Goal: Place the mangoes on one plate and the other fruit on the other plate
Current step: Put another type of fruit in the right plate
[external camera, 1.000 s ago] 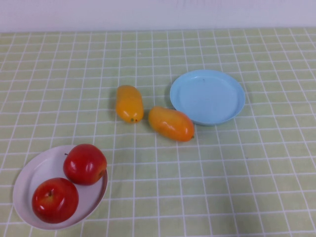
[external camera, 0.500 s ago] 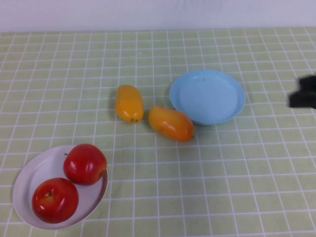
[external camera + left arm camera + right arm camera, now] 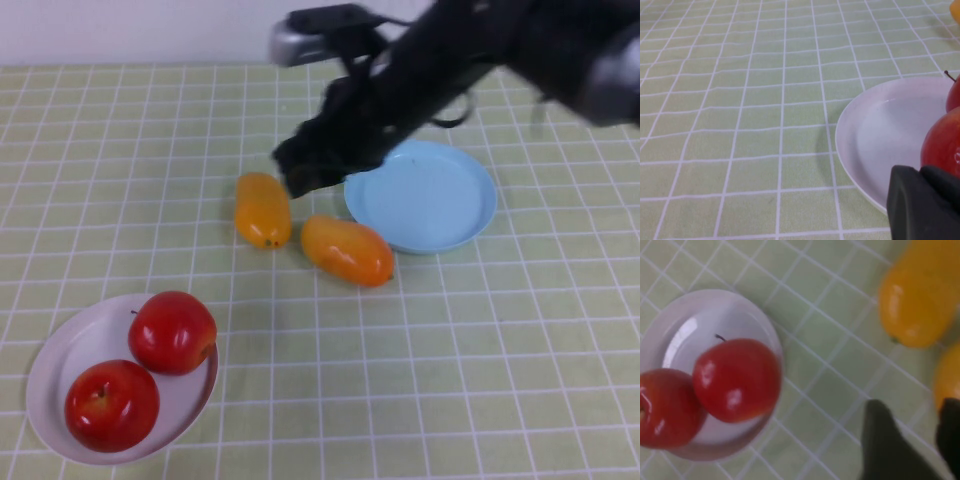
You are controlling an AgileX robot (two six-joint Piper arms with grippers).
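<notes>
Two mangoes lie on the cloth: the yellower mango point(image 3: 263, 208) and the deeper orange mango point(image 3: 347, 250), left of the empty light blue plate point(image 3: 420, 195). Both red apples point(image 3: 171, 331) point(image 3: 111, 404) rest on the white plate point(image 3: 60, 365) at the near left. My right gripper point(image 3: 300, 172) hangs open over the cloth just behind the two mangoes, holding nothing. In the right wrist view its fingers point(image 3: 882, 440) frame bare cloth beside the orange mango point(image 3: 946, 375), with the yellower mango point(image 3: 920, 300) further off. My left gripper point(image 3: 927, 205) sits shut by the white plate point(image 3: 880, 135), next to an apple point(image 3: 942, 145).
A green checked cloth point(image 3: 480, 350) covers the table up to a white wall at the back. The right arm point(image 3: 470, 50) stretches in from the far right, passing over the blue plate's back edge.
The right arm has swept in from the right edge to hang behind the mangoes. No fruit or plate has moved.
</notes>
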